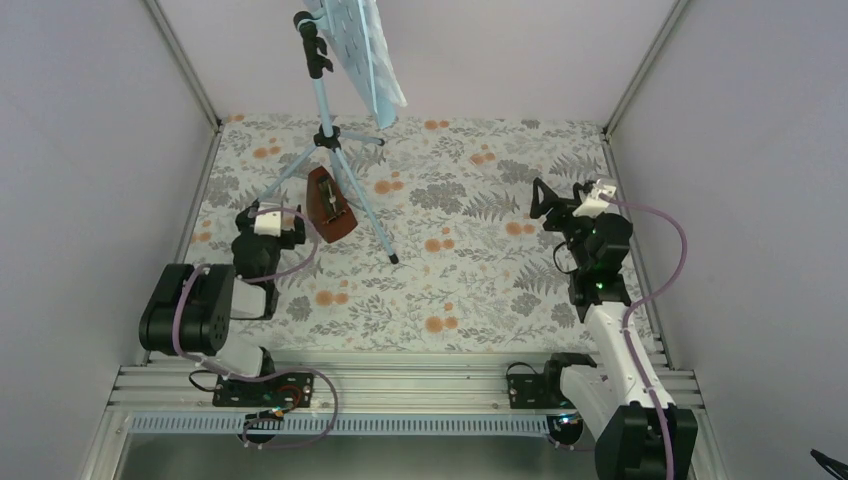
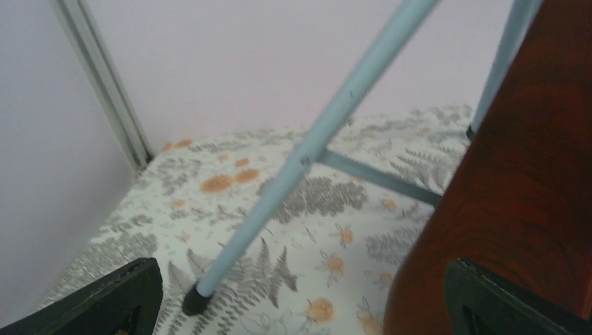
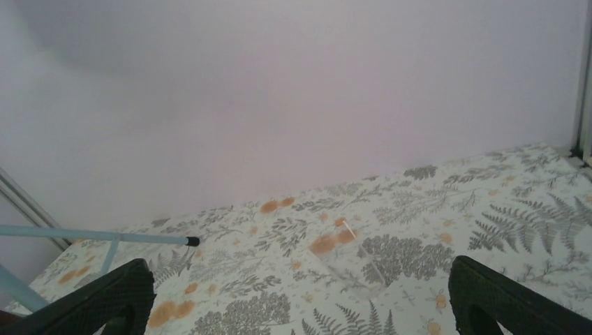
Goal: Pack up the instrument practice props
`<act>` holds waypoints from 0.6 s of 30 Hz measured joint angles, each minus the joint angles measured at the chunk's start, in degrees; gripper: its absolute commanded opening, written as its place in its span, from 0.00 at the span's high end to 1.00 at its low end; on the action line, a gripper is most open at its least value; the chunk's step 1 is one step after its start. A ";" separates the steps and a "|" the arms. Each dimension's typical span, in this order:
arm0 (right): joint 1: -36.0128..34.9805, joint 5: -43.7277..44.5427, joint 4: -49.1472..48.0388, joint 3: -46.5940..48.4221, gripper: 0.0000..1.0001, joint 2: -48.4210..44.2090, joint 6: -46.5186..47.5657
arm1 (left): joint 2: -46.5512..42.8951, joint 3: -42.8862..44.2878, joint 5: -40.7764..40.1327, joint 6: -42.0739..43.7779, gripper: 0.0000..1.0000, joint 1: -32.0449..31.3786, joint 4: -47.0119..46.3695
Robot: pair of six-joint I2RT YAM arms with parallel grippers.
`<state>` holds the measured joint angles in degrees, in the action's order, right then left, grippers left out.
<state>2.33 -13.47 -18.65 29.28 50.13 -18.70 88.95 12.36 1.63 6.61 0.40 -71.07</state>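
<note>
Here, metronome (image 1: 328,205) between legs of music stand (image 1: 322,100) — markings unreadable.

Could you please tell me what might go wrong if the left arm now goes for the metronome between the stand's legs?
1. The open left end effector is close to the metronome, with a tripod leg crossing just ahead; reaching or lifting could snag the leg.
2. The music stand looks top-heavy, its hole-dotted plate high and tilted, so a knock might topple it.
3. In the wrist view the metronome sits off-centre, so closing may shove it rather than grip it.
</note>
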 measured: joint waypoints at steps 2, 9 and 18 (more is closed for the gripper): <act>0.00 -0.28 2.05 0.17 0.00 -0.33 -0.96 | -2.67 -0.15 -1.64 -0.28 0.00 0.00 1.29; -0.13 -2.12 7.37 0.63 0.00 0.63 -5.01 | -23.41 5.88 -7.48 -8.35 0.00 -0.26 22.21; -21.86 -0.39 14.38 15.34 0.00 12.66 -2.51 | -36.48 30.53 -3.72 -18.88 0.00 -0.26 61.44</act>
<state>-19.53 -13.87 -4.27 44.62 62.78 -21.21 52.47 42.89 -2.09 -12.27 0.14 -9.63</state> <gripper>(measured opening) 0.996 1.000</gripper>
